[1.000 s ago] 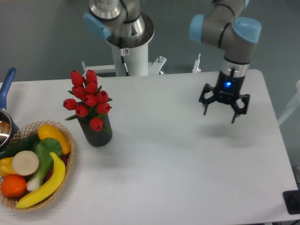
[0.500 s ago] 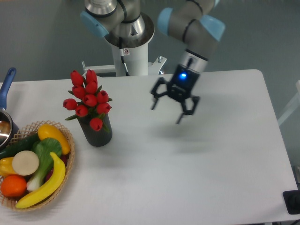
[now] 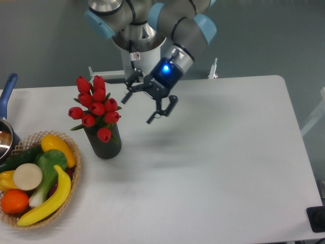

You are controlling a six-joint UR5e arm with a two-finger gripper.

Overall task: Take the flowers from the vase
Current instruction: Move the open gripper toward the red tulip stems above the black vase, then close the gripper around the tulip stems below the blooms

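Your desk (image 3: 218,168) is a white top with rounded corners, and it fills most of the view. Above its far edge you see the arm (image 3: 177,25), grey with pale blue joint caps, reaching down and toward the left from its white pedestal behind the desk.

At the near left corner sits a woven basket (image 3: 73,147), holding a banana (image 3: 48,201), a yellow pepper (image 3: 57,147), an orange (image 3: 14,201) and some green vegetables. Just beyond it, at the left edge, a pot (image 3: 6,134) with a blue handle is cut off by the frame.

The flowers (image 3: 95,107), red tulip buds with a few green leaves, stand upright in the vase (image 3: 105,145), a dark cylinder near the left part of the desk, just right of the basket and apart from it.

Your gripper (image 3: 137,108) hangs tilted in the air just right of the tulip heads, a blue light glowing on its wrist. Its jaws are spread wide and hold nothing; the nearer fingertip is close to the buds but clear of them.
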